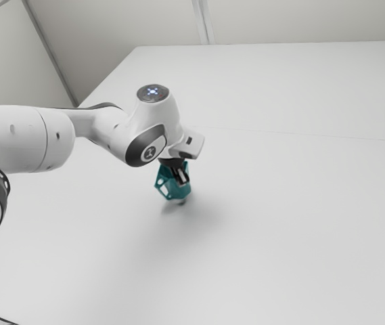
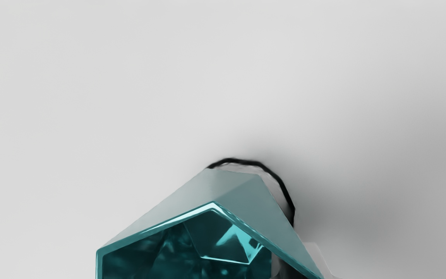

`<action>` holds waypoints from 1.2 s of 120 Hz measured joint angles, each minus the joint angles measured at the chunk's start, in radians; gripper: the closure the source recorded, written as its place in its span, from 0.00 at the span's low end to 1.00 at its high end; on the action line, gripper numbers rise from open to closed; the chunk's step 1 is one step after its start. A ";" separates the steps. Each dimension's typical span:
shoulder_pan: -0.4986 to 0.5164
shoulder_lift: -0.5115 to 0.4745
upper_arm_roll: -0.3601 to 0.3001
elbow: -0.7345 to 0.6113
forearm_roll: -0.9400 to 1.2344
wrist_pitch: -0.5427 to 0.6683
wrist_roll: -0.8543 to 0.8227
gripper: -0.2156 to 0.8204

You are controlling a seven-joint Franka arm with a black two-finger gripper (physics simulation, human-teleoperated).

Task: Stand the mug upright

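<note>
The white, jointed arm (image 1: 60, 140) comes in from the exterior view's left and bends down over a smooth white desk (image 1: 293, 223), with its black hand (image 1: 181, 180) low beside the teal, faceted, glossy mug (image 1: 172, 191). I cannot tell whether the hand is holding the mug or merely stands against it. The mug is directly beneath the end of the arm, overlapping the hand in the exterior view, its openwork side toward that view's left. In the wrist view its angular, wide mouth faces the hand and shows a dark, shiny inside, while the body narrows away toward a pale base (image 2: 281, 186) edged by a thin black line. A soft shadow (image 1: 202, 220) lies on the desk under it; whether the base touches the desk, I cannot tell.
</note>
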 joint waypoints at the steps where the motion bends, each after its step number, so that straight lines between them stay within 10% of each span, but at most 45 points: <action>1: 0.000 0.000 0.000 0.000 -0.001 0.003 -0.002 0.97; 63: 0.001 0.034 0.001 0.000 -0.089 0.142 -0.081 0.97; 98: 0.002 -0.002 0.000 0.000 -0.090 0.142 -0.081 0.43; 120: 0.001 -0.103 0.004 0.008 -0.101 0.087 -0.082 0.30; 144: 0.031 -0.198 0.061 0.206 -0.135 -0.232 -0.106 0.25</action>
